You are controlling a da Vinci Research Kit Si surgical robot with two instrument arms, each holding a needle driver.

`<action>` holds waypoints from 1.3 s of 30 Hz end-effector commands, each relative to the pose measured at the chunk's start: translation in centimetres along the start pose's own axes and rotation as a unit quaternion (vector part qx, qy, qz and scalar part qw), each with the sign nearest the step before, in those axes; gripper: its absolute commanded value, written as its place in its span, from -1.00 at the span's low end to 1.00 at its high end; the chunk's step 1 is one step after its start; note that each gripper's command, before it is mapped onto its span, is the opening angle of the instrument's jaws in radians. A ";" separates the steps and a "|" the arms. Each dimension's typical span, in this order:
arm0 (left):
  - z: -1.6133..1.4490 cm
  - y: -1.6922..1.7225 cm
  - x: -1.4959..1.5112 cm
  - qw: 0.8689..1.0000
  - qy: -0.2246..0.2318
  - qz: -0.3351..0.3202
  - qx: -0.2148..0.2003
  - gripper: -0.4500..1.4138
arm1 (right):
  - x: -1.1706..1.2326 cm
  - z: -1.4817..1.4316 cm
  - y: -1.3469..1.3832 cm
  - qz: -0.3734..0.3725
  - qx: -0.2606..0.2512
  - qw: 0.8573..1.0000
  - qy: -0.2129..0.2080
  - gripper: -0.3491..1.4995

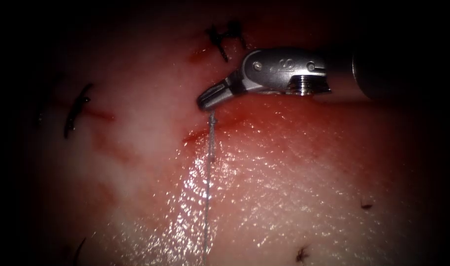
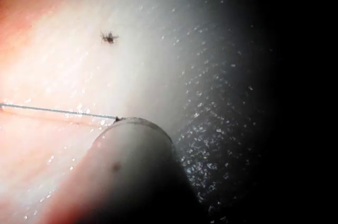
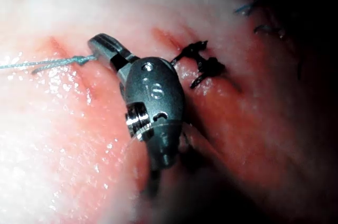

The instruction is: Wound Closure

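thread [image 1: 207,197]: 1 pale strand, taut, runs from the near edge of the scene straight away across the wet tissue [image 1: 294,177] up to the right tool's tip; in the left wrist view the strand [image 2: 58,111] crosses the tissue [image 2: 79,49] and ends at the left arm's shaft [image 2: 132,171]
left tool: jaws hidden, can't tell open or closed, can't tell what it holds
red fluid [image 1: 235,120]: pooled along the cut [image 1: 195,135], glossy on the near side
right tool [image 1: 210,96]: comes in from the right, jaws closed, pinching the thread end just above the cut; same grip seen in the right wrist view [image 3: 103,44], strand [image 3: 47,63] leading off its tip
needle: can't locate it
tied stitch [image 1: 225,37]: dark knot with cut ends, far of the right tool, just beside it
left stitch [image 1: 76,111]: dark, well to the left of the cut
cut ends of thread [image 1: 302,254]: small dark bits, near right on the tissue
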 end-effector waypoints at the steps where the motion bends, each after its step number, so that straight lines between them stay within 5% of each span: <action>1: 0.06 0.08 0.03 1.000 0.000 -0.002 -0.002 -1.00 | -0.02 0.09 -0.02 0.000 0.002 1.000 0.004 -1.00; 18: 0.25 0.61 0.24 0.999 0.000 0.022 -0.025 -1.00 | 0.02 -0.04 0.23 0.031 -0.070 0.997 0.009 -1.00; 28: 0.25 0.47 0.25 0.999 0.006 0.024 -0.033 -1.00 | 0.02 0.00 0.13 0.031 -0.064 0.997 0.020 -1.00; 31: 0.09 0.19 0.32 0.999 0.014 0.019 -0.022 -1.00 | 0.10 0.00 0.00 0.022 -0.073 0.996 0.051 -1.00; 33: -0.01 -0.01 0.36 1.000 0.018 0.012 -0.004 -1.00 | 0.17 -0.01 -0.05 0.017 -0.082 0.994 0.068 -0.84; 34: -0.11 -0.19 0.40 1.000 0.018 0.008 0.012 -1.00 | 0.23 -0.04 -0.07 0.017 -0.094 0.992 0.087 -0.24; 36: -0.21 -0.40 0.43 0.999 0.020 0.008 0.031 -1.00 | 0.31 -0.10 -0.08 0.024 -0.116 0.988 0.103 0.35; 37: -0.31 -0.57 0.45 0.999 0.022 0.010 0.044 -1.00 | 0.38 -0.17 -0.09 0.031 -0.127 0.984 0.119 0.51; 39: -0.36 -0.67 0.45 0.998 0.022 0.009 0.051 -1.00 | 0.42 -0.23 -0.10 0.029 -0.137 0.981 0.133 0.51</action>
